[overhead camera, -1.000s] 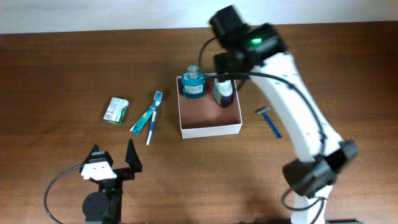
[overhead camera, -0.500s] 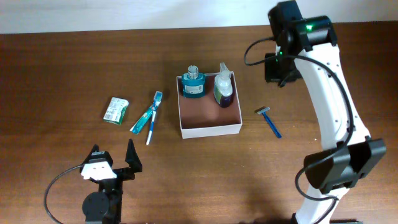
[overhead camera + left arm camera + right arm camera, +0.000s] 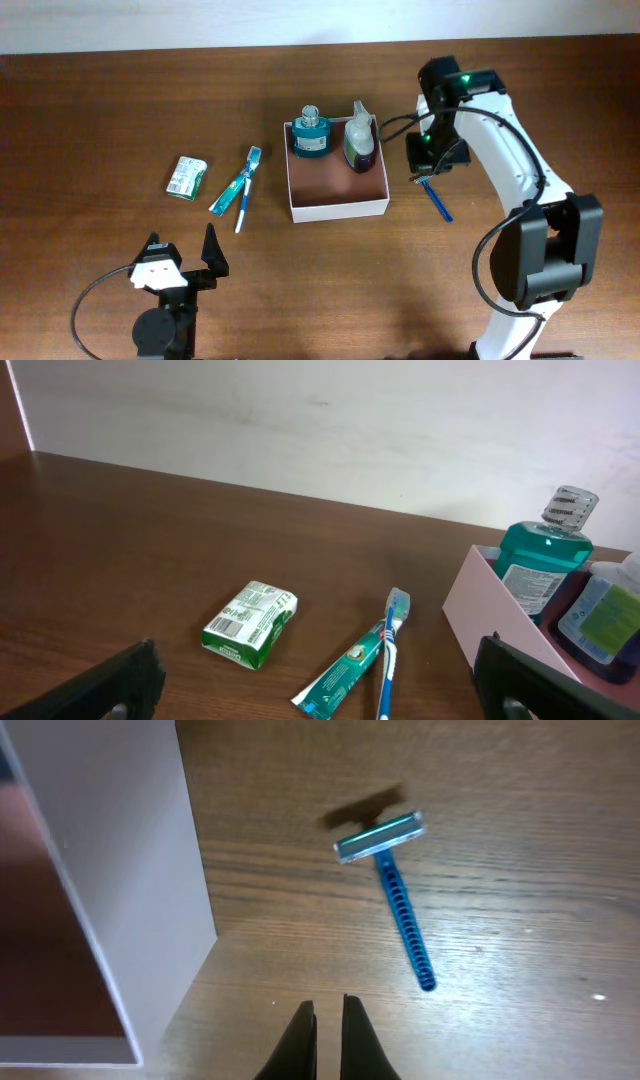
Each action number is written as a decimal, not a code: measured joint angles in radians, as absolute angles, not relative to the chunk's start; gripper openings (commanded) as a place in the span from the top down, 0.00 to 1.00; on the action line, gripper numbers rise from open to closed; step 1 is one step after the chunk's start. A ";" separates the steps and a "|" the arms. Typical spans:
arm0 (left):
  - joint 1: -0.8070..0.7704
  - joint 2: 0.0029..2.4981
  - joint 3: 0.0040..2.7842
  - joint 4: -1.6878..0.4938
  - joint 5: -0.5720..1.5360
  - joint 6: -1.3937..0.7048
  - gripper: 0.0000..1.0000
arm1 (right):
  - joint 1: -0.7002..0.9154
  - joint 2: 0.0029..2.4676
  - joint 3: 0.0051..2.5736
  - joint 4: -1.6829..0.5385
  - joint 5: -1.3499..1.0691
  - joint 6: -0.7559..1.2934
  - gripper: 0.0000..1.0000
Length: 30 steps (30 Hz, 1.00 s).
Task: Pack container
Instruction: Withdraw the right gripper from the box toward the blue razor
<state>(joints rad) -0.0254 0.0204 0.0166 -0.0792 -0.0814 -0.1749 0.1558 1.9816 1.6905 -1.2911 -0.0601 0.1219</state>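
white square container, reddish-brown inside

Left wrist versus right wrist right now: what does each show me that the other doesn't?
Only the left wrist shows the green-and-white packet, the toothbrush beside the toothpaste tube, and the teal bottle standing in the container. Only the right wrist shows the blue razor lying on the table outside the container's wall, with the right gripper close by. Both show the container's white wall and the wooden table.

You're looking straight down overhead at the whole table; left wrist is peering low from the front edge, right wrist close downward, both catching the container.
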 measured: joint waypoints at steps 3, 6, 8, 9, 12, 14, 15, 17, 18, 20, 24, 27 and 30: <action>-0.025 0.020 0.017 -0.079 -0.081 -0.175 0.01 | 0.156 1.982 1.648 -1.246 -0.101 0.117 0.96; -0.025 0.020 0.017 -0.079 -0.081 -0.175 0.00 | 0.158 1.982 1.607 -1.204 -0.158 0.097 0.96; -0.025 0.020 0.017 -0.079 -0.081 -0.175 0.01 | 0.161 1.982 1.580 -1.180 -0.196 0.089 0.96; -0.025 0.020 0.017 -0.079 -0.081 -0.175 0.01 | 0.163 1.982 1.567 -1.171 -0.211 0.083 0.96; -0.025 0.020 0.017 -0.079 -0.081 -0.175 0.01 | 0.178 1.982 1.541 -1.162 -0.238 0.075 0.96; -0.025 0.020 0.017 -0.079 -0.081 -0.175 0.01 | 0.192 1.982 1.536 -1.158 -0.251 0.074 0.96; -0.025 0.020 0.017 -0.079 -0.081 -0.175 0.01 | 0.199 1.982 1.535 -1.155 -0.255 0.073 0.96; -0.025 0.020 0.017 -0.079 -0.081 -0.175 0.01 | 0.213 1.982 1.535 -1.152 -0.262 0.071 0.96; -0.025 0.020 0.017 -0.079 -0.081 -0.175 0.01 | 0.219 1.982 1.535 -1.152 -0.264 0.071 0.96; -0.025 0.020 0.017 -0.079 -0.081 -0.175 0.01 | 0.229 1.982 1.535 -1.151 -0.268 0.071 0.96; -0.025 0.020 0.017 -0.079 -0.081 -0.175 0.01 | 0.239 1.982 1.535 -1.151 -0.275 0.070 0.96; -0.025 0.020 0.017 -0.079 -0.081 -0.175 0.01 | 0.239 1.982 1.535 -1.152 -0.279 0.069 0.96; -0.025 0.020 0.017 -0.079 -0.081 -0.175 0.01 | 0.239 1.982 1.535 -1.156 -0.287 0.066 0.96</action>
<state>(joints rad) -0.0254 0.0204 0.0166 -0.0792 -0.0814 -0.1749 0.2394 1.9820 1.5349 -1.1561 -0.2867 0.0658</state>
